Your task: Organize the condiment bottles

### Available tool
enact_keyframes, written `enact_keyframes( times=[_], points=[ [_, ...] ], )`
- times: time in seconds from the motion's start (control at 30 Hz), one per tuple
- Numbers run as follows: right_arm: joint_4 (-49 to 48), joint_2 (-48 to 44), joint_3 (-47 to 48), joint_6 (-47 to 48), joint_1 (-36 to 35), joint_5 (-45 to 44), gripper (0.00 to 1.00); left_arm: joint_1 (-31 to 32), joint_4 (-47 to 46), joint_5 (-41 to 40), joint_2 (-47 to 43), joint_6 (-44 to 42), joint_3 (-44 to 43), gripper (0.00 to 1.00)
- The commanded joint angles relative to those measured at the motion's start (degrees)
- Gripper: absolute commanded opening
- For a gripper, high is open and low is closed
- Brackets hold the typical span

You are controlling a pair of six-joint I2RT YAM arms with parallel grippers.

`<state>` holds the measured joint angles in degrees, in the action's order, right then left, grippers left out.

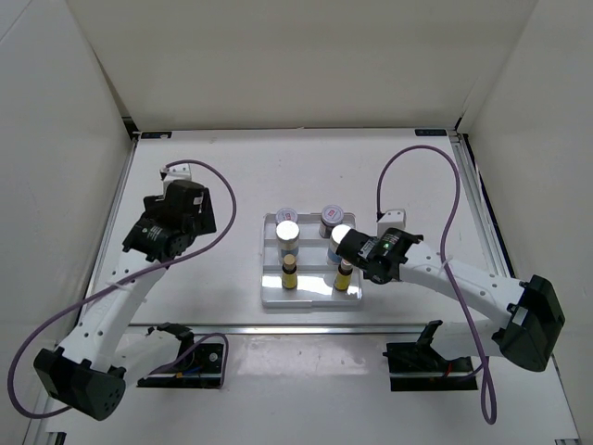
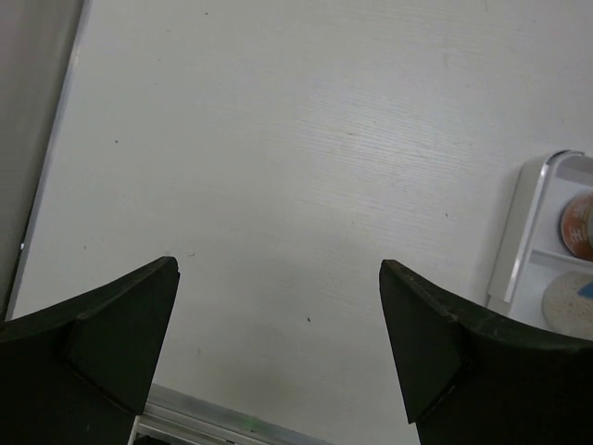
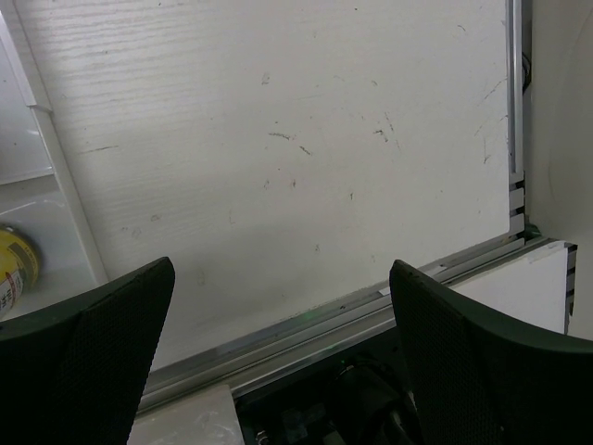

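While both arms hover with nothing in their grasp, I read the left gripper (image 2: 278, 266) as spread wide over bare table (image 2: 278, 139), with nothing between its fingers. Off to the right of those jaws, well apart from them, the edge of the white tray (image 2: 515, 222) comes into view with parts of two jars inside, too cropped for me to say more. The right gripper (image 3: 281, 267) is likewise spread, with only tabletop and the near rail (image 3: 306, 324) between its fingers. To the left of its jaws runs the tray's wall, and one of the yellow bottles (image 3: 13, 267) shows just past it, inside the tray. From overhead I count all six condiment bottles in the tray: four silver-lidded shaker jars (image 1: 288, 230) across the far half and the two yellow bottles upright in the near half. The right arm's head is just beside the right-hand pair.
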<state>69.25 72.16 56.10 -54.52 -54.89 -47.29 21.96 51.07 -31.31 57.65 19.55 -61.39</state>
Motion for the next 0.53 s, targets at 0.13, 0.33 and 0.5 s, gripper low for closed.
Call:
enact_keyframes(
  times=[0.13,0.33,0.5],
  points=[
    [3.26,-1.06,1.47,-5.06,-0.39,-3.69,1.00,-0.51,-3.26,-7.89,-0.34,1.27,-0.75,1.00],
    [4.49,-1.06,1.47,-6.39,-0.39,-4.22,1.00,-0.51,-3.26,-9.65,-3.24,1.81,-0.23,1.00],
    [4.49,-3.86,1.47,-5.77,-0.39,-4.22,1.00,-0.51,-3.26,-10.96,-3.77,1.81,-0.23,1.00]
  ],
)
